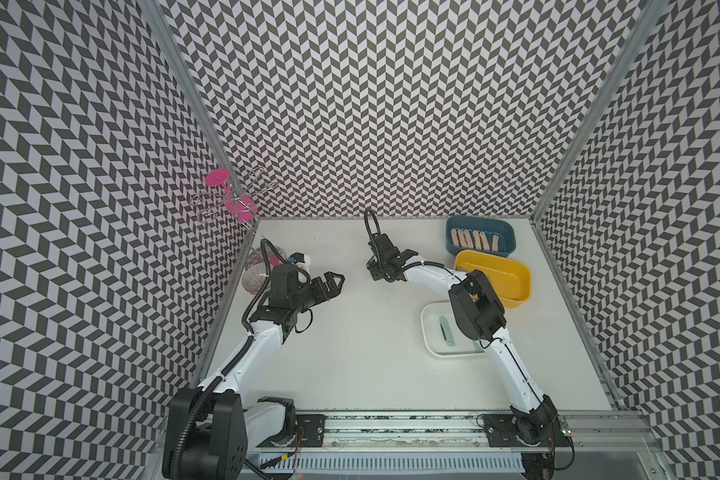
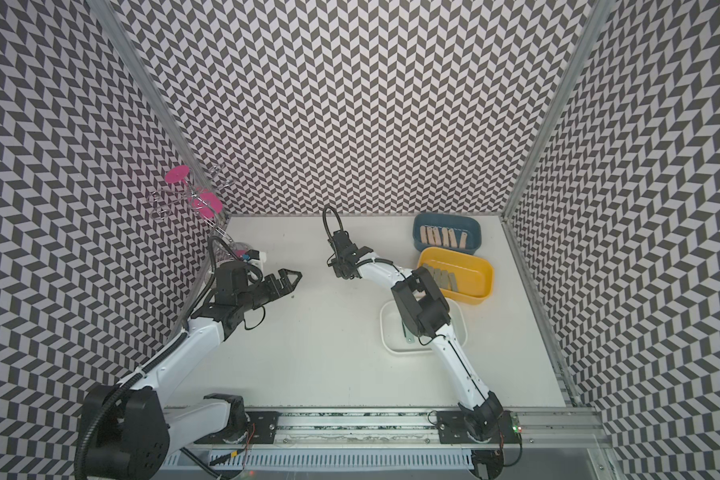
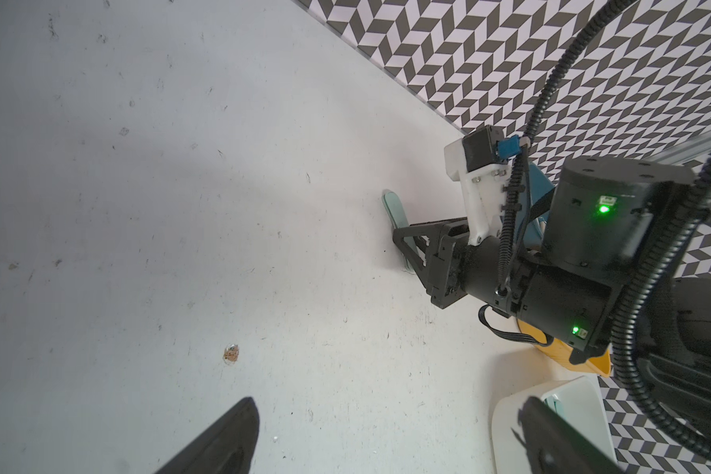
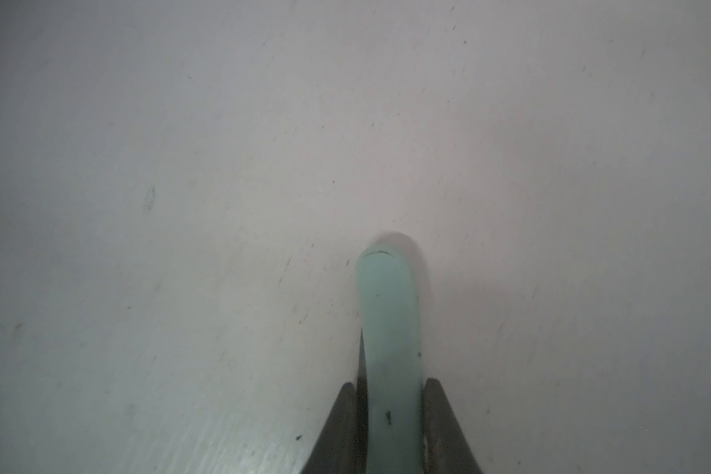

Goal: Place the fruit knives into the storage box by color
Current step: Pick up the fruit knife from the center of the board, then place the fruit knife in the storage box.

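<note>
A: Item 1, L side?
B: Left gripper (image 1: pixel 336 286), black. Fingers spread wide, holding nothing, above the white tabletop (image 1: pixel 371 353).
A: Item 2, ctr?
B: Right gripper (image 4: pixel 393 427). Fingers narrowed onto a pale mint, flat, rounded-end plastic fruit knife (image 4: pixel 388 320). The knife's free end is at the tabletop; can't tell if it is lifted.
A: R side?
B: Three oval plastic boxes. Dark blue box (image 1: pixel 511 241) at the back w/ peach-pink knives (image 1: pixel 476 240). Yellow box (image 1: pixel 524 286) in the middle w/ olive grey-green knives (image 2: pixel 443 277). White box (image 1: pixel 425 332) nearest w/ mint knives (image 1: pixel 447 331).
A: Step?
B: Prob. the grasp, on what looks like the last loose knife. Next move: lift, swing right to the white box, release low.
</note>
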You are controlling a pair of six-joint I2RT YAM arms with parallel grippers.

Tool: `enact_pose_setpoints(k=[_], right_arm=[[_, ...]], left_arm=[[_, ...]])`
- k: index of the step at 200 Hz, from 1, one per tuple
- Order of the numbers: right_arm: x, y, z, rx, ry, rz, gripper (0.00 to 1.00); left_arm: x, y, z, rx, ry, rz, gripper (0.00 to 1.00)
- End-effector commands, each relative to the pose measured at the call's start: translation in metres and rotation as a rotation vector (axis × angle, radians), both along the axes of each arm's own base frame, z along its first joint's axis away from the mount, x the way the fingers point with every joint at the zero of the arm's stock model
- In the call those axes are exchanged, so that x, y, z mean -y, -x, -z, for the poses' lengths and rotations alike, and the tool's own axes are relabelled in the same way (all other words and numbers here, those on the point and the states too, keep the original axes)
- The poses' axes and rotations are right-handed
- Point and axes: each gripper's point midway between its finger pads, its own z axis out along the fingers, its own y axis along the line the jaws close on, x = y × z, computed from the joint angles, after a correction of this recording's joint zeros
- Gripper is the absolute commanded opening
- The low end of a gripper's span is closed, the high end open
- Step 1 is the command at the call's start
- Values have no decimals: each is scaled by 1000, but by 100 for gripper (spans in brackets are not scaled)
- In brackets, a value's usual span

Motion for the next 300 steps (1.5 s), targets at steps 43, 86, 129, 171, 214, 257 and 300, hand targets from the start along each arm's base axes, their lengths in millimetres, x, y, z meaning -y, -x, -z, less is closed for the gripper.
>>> enact_pose_setpoints(k=[43,86,129,171,214,257,300], right_arm=[[-3,14,-85,58,-125,-9,17],[15,38,-123,82,-188,12,16],[57,85,-165,116,-257,72,16],[111,148,-166,78,-308,155,16],[154,213,-131,-20,-358,213,17],[171,249,-87,-134,-374,246,17],[166,256,-61,-194,-391,248,17]], left_arm=[[6,0,-5,22,21,13,100],[13,1,-6,23,25,33,100],[27,5,-12,34,32,67,100],[46,12,-14,32,36,107,100],[56,18,-14,34,43,130,100],[61,22,-14,36,44,139,100],[65,24,-11,27,46,144,100]])
